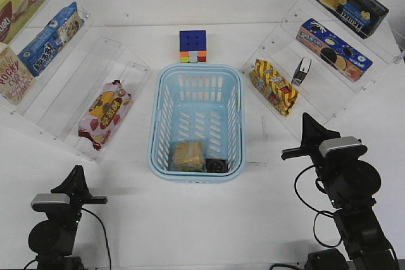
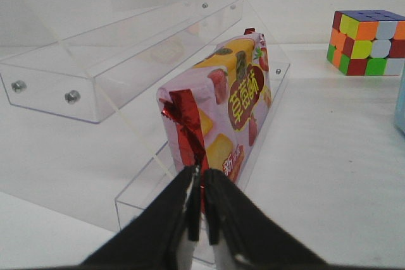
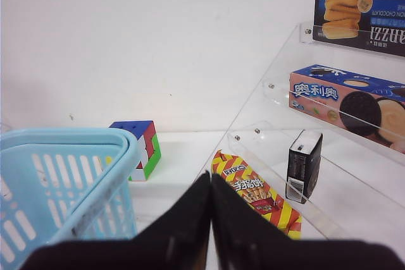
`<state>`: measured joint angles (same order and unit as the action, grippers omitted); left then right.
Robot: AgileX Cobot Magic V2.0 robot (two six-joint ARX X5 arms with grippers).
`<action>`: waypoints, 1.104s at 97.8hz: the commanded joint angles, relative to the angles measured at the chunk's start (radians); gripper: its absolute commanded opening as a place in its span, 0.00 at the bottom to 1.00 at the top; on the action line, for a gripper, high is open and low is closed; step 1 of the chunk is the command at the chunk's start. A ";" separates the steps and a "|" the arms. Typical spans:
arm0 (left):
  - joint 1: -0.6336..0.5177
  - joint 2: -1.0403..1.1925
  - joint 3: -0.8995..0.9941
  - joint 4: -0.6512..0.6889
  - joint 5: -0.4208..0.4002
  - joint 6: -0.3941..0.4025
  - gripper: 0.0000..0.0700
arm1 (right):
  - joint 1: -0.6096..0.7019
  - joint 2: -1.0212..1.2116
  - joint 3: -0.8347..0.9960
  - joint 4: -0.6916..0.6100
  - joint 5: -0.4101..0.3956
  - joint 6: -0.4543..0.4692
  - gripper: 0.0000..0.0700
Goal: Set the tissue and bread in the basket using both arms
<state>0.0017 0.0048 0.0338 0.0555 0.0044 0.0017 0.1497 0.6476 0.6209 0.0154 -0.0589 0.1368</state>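
Checking both pincers first, then working outward:

Left pincer (image 2: 197,219): I see its fingers pressed together with nothing between them; it sits low at my near left, well apart from the basket.

Right pincer (image 3: 211,219): fingers likewise together and empty, parked at my near right.

Ahead of the left pincer: a pink snack bag (image 2: 221,112) lies on the lowest clear shelf (image 2: 95,86). Not my target, so I leave it.

Ahead of the right pincer: a red-and-yellow snack bag (image 3: 256,191) and, just beyond it, a spare tissue pack (image 3: 304,165) standing upright on the shelf.

Basket (image 1: 197,80): between the two pincers, forward of both.

Bread (image 1: 188,156): inside the basket, at the end nearest the pincers.

Tissue (image 1: 217,165): a small dark pack touching the bread on the right pincer's side, also inside.

Step in hand: I judge both items delivered, so the job is holding clear.

Doing it well: I would keep both arms low and back, and avoid nudging the basket rim or the shelves.

Beyond the basket: a colour cube (image 1: 192,46), untouched.
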 commanded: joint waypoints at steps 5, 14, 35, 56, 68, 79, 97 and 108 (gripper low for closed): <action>-0.002 -0.002 -0.020 0.006 0.003 -0.014 0.00 | 0.002 0.002 0.008 0.014 0.000 0.005 0.00; -0.002 0.000 -0.020 0.006 0.003 -0.014 0.00 | 0.002 0.001 0.008 0.014 0.000 0.005 0.00; -0.002 -0.002 -0.020 0.005 0.003 -0.014 0.00 | 0.002 0.001 0.008 0.014 0.007 0.005 0.00; -0.002 -0.002 -0.020 0.005 0.003 -0.014 0.00 | 0.002 0.001 0.008 0.014 0.007 0.005 0.00; -0.002 -0.002 -0.020 0.005 0.003 -0.014 0.00 | 0.002 0.001 0.008 0.014 0.007 0.005 0.00; -0.002 -0.002 -0.020 0.005 0.003 -0.014 0.00 | 0.001 0.000 0.006 0.009 0.009 -0.061 0.00; -0.002 -0.002 -0.020 0.005 0.003 -0.014 0.00 | -0.020 -0.086 -0.084 0.016 0.020 -0.210 0.00; -0.002 -0.002 -0.020 0.005 0.003 -0.014 0.00 | -0.032 -0.206 -0.231 0.069 0.004 -0.273 0.00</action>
<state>0.0017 0.0051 0.0338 0.0452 0.0044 -0.0029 0.1219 0.4908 0.4587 0.0681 -0.0517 -0.0544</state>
